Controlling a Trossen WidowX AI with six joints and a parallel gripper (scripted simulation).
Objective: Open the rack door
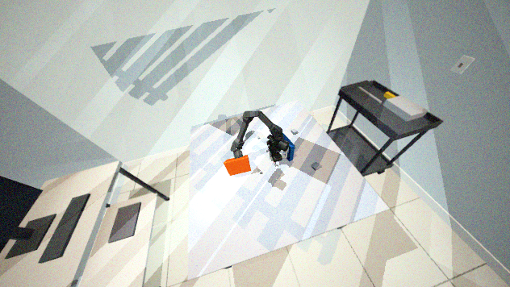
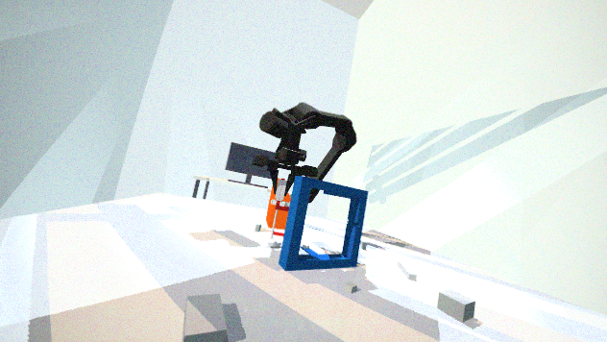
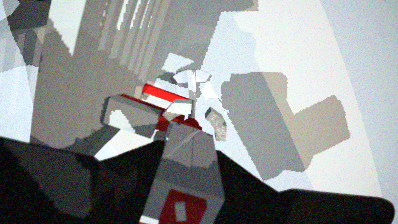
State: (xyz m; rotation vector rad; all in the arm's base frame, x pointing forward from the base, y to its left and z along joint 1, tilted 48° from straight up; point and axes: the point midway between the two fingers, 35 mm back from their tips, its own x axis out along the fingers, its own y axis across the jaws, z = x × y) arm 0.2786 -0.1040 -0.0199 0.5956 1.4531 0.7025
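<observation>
The blue door frame (image 1: 290, 150) (image 2: 291, 231) stands upright on the table. The pale slatted door (image 2: 275, 222) (image 3: 131, 40) is swung well out of the frame; the exterior camera sees it almost edge-on beside the frame's left post, with the frame's opening uncovered. Its exact angle is hard to tell. My gripper (image 1: 277, 162) (image 2: 281, 193) (image 3: 187, 153) is shut on the grey upright handle (image 2: 280, 186) (image 3: 192, 140), a finger on either side. Red latch parts (image 3: 162, 93) show beside the handle. How far the handle is turned is unclear.
An orange block (image 1: 237, 165) (image 2: 277, 213) stands by the arm's base. Small grey blocks (image 1: 315, 165) (image 2: 456, 305) lie around the frame. A blue piece (image 2: 314, 253) lies behind the frame's opening. A dark cart (image 1: 365, 106) stands beyond the table.
</observation>
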